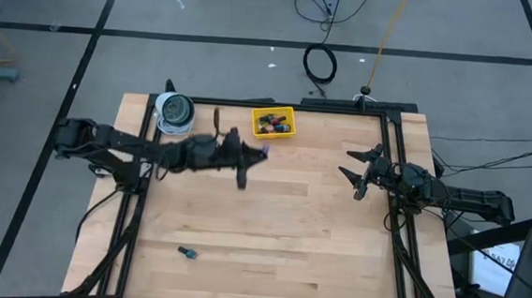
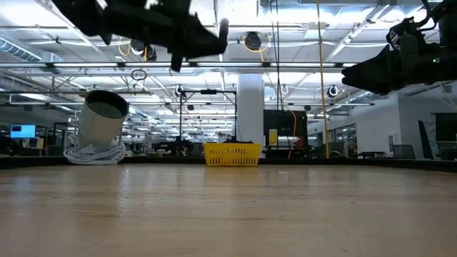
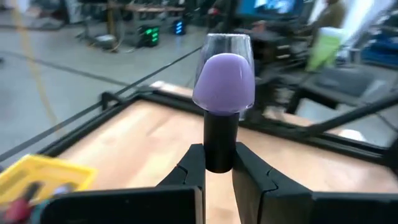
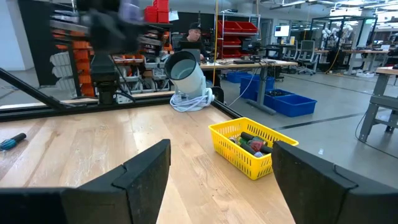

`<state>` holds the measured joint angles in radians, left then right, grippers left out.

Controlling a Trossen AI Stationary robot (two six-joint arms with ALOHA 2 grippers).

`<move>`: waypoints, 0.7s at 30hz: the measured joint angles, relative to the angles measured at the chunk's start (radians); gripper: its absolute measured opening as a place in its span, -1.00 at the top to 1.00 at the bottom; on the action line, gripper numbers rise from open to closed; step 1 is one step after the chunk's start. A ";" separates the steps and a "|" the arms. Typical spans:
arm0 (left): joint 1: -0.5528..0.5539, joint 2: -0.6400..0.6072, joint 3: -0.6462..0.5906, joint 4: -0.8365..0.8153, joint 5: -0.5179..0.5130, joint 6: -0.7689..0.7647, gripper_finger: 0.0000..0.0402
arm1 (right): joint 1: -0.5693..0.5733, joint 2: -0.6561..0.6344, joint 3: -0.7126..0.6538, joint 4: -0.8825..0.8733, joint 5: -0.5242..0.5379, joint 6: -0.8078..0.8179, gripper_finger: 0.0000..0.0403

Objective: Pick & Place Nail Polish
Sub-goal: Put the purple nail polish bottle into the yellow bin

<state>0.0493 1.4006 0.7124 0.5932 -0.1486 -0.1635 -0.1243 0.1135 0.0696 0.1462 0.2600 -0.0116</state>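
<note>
Nail polish bottle [image 3: 222,93], the purple one, is pinched by its dark cap in my left gripper [image 3: 217,167], jaws shut tight on it, body sticking straight out past the fingertips. I'm up off the table, just short of the yellow tray [image 1: 273,122], which lies ahead. One blue bottle [image 1: 186,251] sits far off near the front edge. Right gripper [image 1: 362,172] waits wide open, empty.
</note>
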 joint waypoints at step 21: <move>0.314 0.110 0.075 -0.194 0.138 -0.080 0.84 | 0.000 0.000 0.000 0.000 0.000 0.000 -0.33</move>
<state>0.3637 1.5106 0.7875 0.3996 -0.0103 -0.2435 -0.1242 0.1135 0.0696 0.1463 0.2597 -0.0116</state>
